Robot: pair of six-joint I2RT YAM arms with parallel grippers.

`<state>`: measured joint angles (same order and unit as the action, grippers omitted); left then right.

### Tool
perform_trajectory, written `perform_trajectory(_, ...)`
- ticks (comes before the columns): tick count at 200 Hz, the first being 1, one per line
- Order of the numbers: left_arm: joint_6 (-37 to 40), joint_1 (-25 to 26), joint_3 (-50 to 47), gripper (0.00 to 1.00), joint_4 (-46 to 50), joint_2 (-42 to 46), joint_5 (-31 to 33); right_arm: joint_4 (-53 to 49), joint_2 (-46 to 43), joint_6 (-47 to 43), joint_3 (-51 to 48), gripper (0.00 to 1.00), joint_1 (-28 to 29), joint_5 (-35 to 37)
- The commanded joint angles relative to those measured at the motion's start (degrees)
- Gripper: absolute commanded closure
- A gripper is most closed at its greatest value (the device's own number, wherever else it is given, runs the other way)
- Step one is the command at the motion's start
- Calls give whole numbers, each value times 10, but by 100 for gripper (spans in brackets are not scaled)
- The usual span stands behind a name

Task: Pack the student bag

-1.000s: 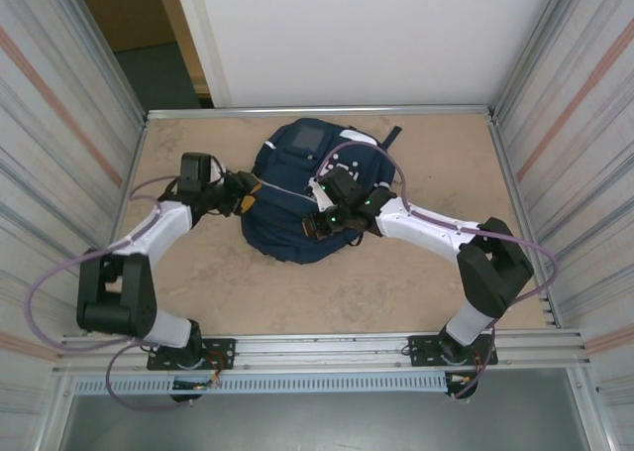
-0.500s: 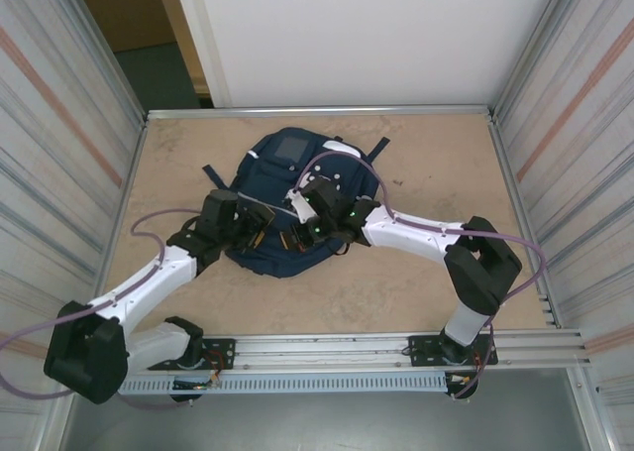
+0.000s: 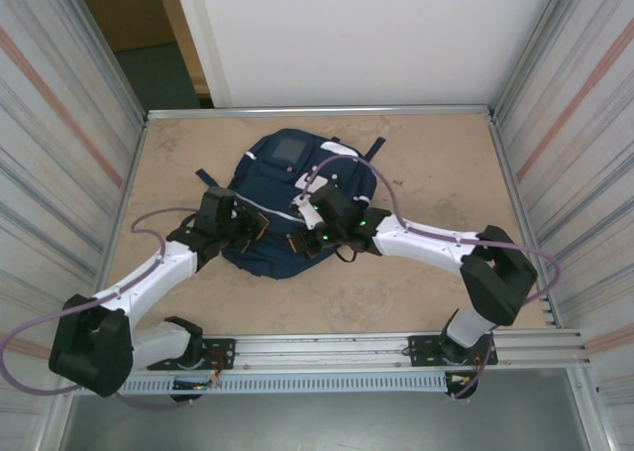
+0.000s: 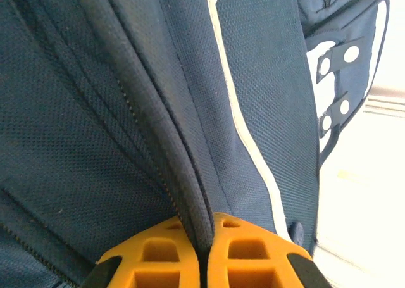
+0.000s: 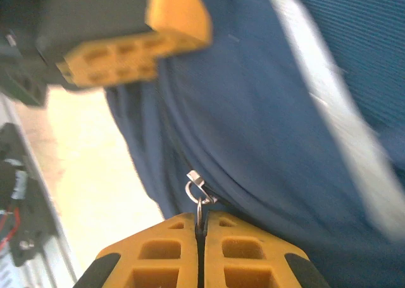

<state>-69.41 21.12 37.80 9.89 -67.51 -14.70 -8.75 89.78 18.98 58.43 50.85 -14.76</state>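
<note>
The navy student bag (image 3: 282,173) lies in the middle of the table, its white-patched front pocket towards the back. My left gripper (image 3: 256,229) sits at the bag's near left side, shut on a fold of bag fabric (image 4: 190,174) beside a zip line, with a white stripe (image 4: 243,130) running to its right. My right gripper (image 3: 300,236) is at the near middle of the bag, shut on the metal ring of a zip pull (image 5: 199,193). In the right wrist view the left gripper's orange finger (image 5: 126,47) hovers close by, at the upper left.
Striped curtains hang close on the left and right (image 3: 575,154). A metal rail (image 3: 347,347) runs along the near edge by the arm bases. Bare tan tabletop (image 3: 446,164) lies right of the bag and in front of it (image 3: 297,302).
The left arm has swung in from the bag's left side to its near left edge. The bag has shifted slightly left and nearer. The right gripper has stayed on the bag's near middle.
</note>
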Motion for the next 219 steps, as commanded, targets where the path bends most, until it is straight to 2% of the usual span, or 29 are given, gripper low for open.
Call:
perform_trajectory(1, 107, -36, 54, 100, 23, -40, -6, -50, -60, -20, -36, 100, -23, 17)
perform_trajectory(23, 199, -45, 136, 100, 61, -107, -40, -24, -69, -8, -58, 100, -18, 9)
perform_trajectory(42, 229, -66, 192, 100, 68, -173, -103, -21, -44, 5, -34, 100, 0, 5)
perform_trajectory(47, 227, -74, 199, 90, 67, -190, -119, -22, -36, 6, -24, 100, 6, 8)
perform_trajectory(52, 220, -81, 204, 73, 67, -200, -134, -23, -30, 6, -14, 100, 13, 12)
perform_trajectory(55, 216, -84, 204, 65, 64, -204, -140, -23, -26, 6, -9, 100, 17, 14)
perform_trajectory(62, 202, -89, 195, 60, 47, -207, -148, -21, -18, 4, 2, 100, 25, 19)
perform_trajectory(93, 122, -88, 96, 52, -31, -137, -141, -24, 8, 3, 50, 100, 41, 16)
perform_trajectory(123, 88, -40, 28, 44, -3, -34, -64, -10, 25, -5, 57, 100, 44, 1)
perform_trajectory(138, 69, -20, 23, 44, 7, -15, -73, -10, 35, 2, 62, 100, 44, -7)
perform_trajectory(155, 44, 0, 20, 45, 3, -6, -77, -1, 42, 4, 61, 100, 49, -15)
perform_trajectory(167, 34, 23, 18, 51, -5, -5, -55, 4, 46, 3, 58, 100, 52, -13)
perform_trajectory(189, 31, 41, 28, 86, 9, -27, -37, 4, 44, 14, 58, 100, 52, -8)
perform_trajectory(207, 31, 39, 21, 100, -4, -43, -41, 4, 32, 9, 46, 100, 52, 4)
perform_trajectory(219, 38, 33, 23, 100, -7, -50, -51, -3, 22, 3, 34, 100, 50, 18)
